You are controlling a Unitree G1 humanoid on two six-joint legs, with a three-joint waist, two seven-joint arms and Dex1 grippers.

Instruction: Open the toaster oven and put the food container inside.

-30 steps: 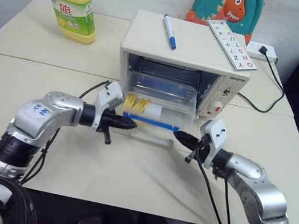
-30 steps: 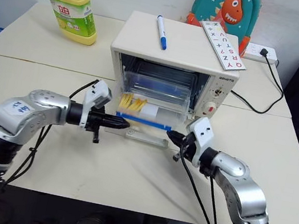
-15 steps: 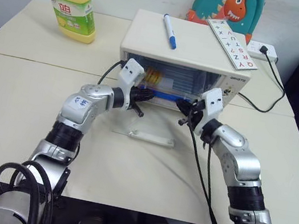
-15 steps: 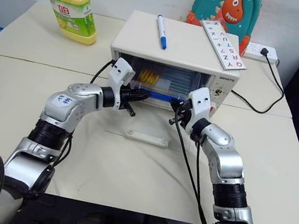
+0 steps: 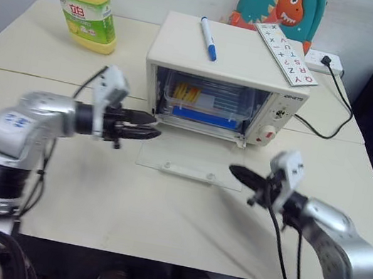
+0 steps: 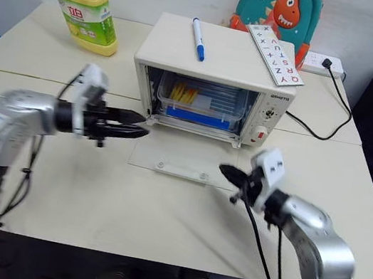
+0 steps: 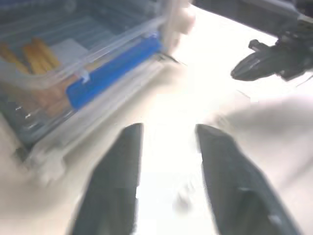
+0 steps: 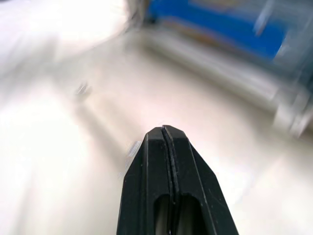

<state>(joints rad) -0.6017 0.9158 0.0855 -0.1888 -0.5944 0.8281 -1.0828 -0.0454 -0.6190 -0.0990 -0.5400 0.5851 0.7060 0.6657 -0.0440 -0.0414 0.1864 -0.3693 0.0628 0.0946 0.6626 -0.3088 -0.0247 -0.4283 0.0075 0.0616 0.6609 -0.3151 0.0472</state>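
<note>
The container [image 6: 200, 101] sits inside the oven [image 6: 211, 79], on the rack, its long axis running across the opening and its blue clip strip facing out. The glass door [image 6: 182, 162] lies dropped flat on the table [image 6: 159, 214], so what seems left is to lift it shut, if that is wanted. The door's front edge lies between the two grippers: the left gripper [image 6: 133, 132] hangs just off the door's left corner, pointing right and slightly down toward the oven mouth, while the right gripper [image 6: 225, 172] hovers near the door's front right corner, pointing left across it. Both are about equally near the door, and the left one looks the nearer to the container. The left one's fingers [image 7: 117, 166] stand spread with bare table between them, holding nothing. The right one's fingers [image 8: 168, 161] are pressed together, empty. Both forearms reach in low over the table
</note>
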